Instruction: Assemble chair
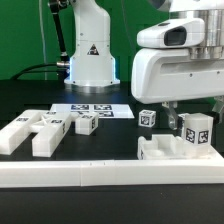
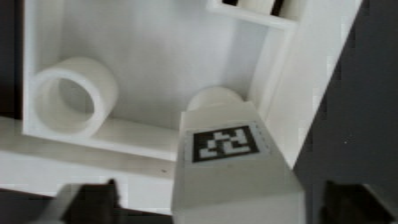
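Nearly wide-open fingers point(image 2: 89, 205) astride tagged post point(image 1: 196, 133) at 4 o'clock on tabletop point(image 1: 112, 138), gripping nothing; centre first, squeeze flat faces, keep upright.

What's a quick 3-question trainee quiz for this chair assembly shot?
1. True or false: the gripper hangs over the marker board.
2. In the wrist view, what sits between the gripper's fingers? A) a screw B) a tagged chair part C) nothing
3. On which side of the exterior view does the cluster of loose chair parts lie, away from the gripper?
Key: 1 false; 2 B; 3 left.
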